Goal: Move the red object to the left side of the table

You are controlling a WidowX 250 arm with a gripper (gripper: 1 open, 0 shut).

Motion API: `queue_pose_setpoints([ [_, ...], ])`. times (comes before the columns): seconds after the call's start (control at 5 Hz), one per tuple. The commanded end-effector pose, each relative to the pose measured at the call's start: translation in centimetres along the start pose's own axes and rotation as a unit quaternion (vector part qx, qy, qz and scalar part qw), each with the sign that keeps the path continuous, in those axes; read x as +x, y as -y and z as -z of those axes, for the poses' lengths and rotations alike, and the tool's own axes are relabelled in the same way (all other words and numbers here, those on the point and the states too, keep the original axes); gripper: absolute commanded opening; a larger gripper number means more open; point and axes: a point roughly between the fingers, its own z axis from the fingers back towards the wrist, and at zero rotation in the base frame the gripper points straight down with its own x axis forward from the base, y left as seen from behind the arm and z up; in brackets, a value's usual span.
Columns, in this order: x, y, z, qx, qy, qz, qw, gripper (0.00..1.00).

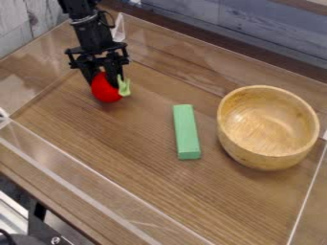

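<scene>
The red object (102, 88), a small glossy red toy fruit with a green leafy tip at its right, sits in the left part of the brown wood-grain table (115, 153). My black gripper (99, 77) points down from above and is shut on the red object, its fingers (83, 74) clasping both sides. The fruit's underside is at or just above the tabletop; I cannot tell whether it touches.
A green rectangular block (186, 130) lies in the middle of the table. A wooden bowl (267, 125) stands at the right. Low clear acrylic walls (76, 187) edge the table, with the left wall close to the gripper.
</scene>
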Motion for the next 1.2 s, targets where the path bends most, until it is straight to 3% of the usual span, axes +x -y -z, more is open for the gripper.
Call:
queue_pose_setpoints([
  [0.0, 0.9, 0.4, -1.6, 0.011, 0.021, 0.009, 0.9997, 1.0],
  [1.0, -0.1, 2.3, -4.6, 0.016, 0.014, 0.001, 0.9998, 1.0],
])
